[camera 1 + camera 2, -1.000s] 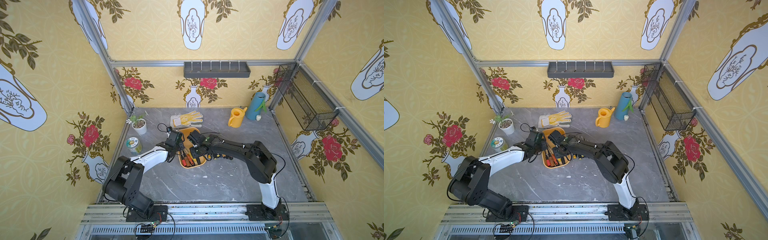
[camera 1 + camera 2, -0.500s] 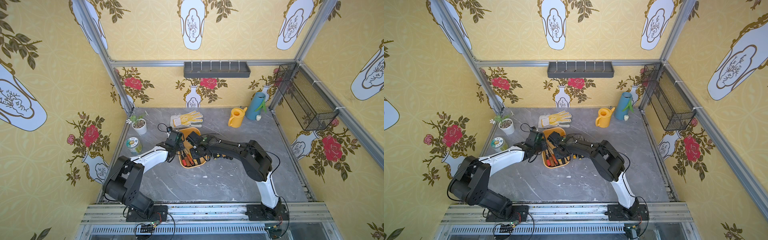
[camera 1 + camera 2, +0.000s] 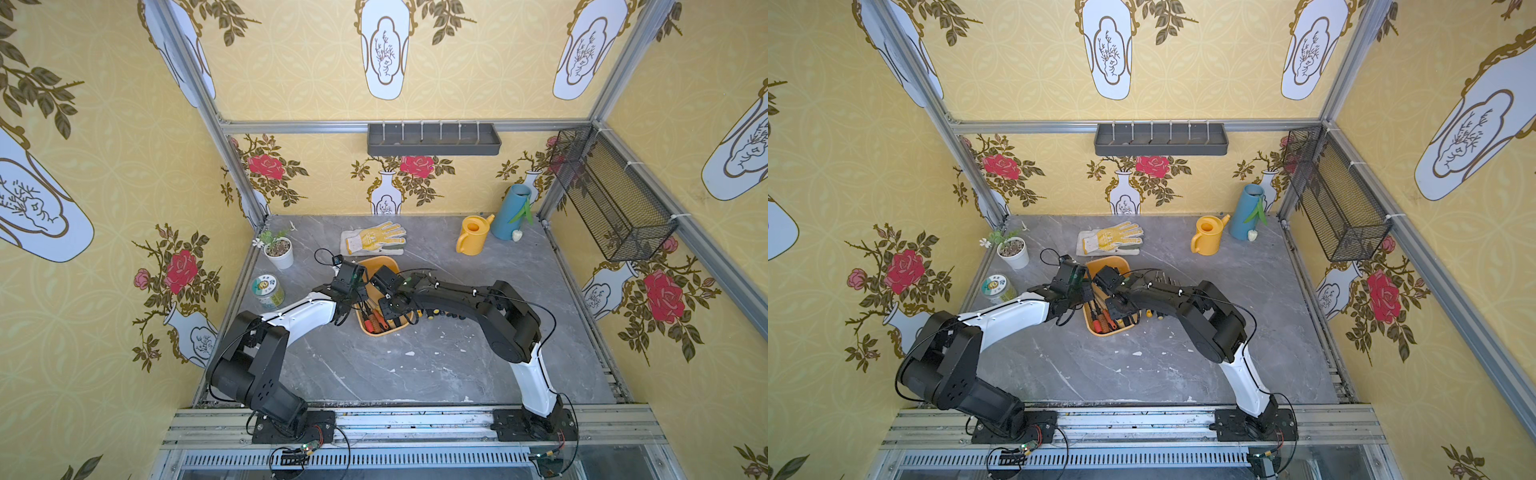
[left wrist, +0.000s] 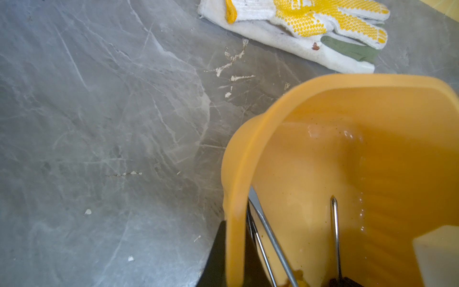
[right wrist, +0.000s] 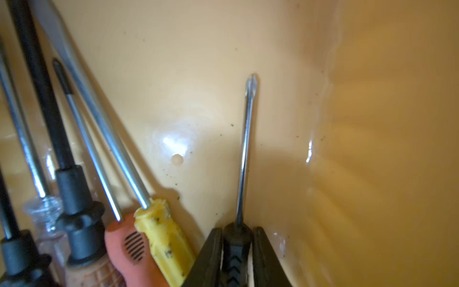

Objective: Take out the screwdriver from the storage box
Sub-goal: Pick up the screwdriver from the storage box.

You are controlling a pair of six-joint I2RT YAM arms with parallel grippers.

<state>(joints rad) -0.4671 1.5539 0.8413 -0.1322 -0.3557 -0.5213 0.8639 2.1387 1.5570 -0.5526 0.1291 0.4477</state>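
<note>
The yellow-orange storage box (image 3: 376, 261) (image 3: 1106, 261) lies mid-table. My left gripper (image 4: 233, 248) is shut on its left side wall (image 4: 248, 139), one finger outside and one inside. My right gripper (image 5: 237, 232) reaches into the box, and its two black fingers press the sides of a black-handled screwdriver (image 5: 244, 149) lying alone on the box floor. That tool's shaft (image 4: 335, 236) also shows in the left wrist view. Several other screwdrivers lie bunched on the box's other side, among them a yellow-handled one (image 5: 161, 231) and an orange-red one (image 5: 129, 248). In both top views the two wrists hide most of the box.
A white and yellow work glove (image 3: 374, 241) lies just behind the box. A yellow watering can (image 3: 473, 237) and a blue vase (image 3: 513, 212) stand at the back right. A plant pot (image 3: 279, 251) and a tin (image 3: 268, 291) stand at the left. A grey wall tray (image 3: 432, 139) and a mesh basket (image 3: 611, 195) hang above.
My right gripper's jaws have closed in on the black screwdriver handle, and the right arm has shifted slightly left. The left arm and the box have stayed put.
</note>
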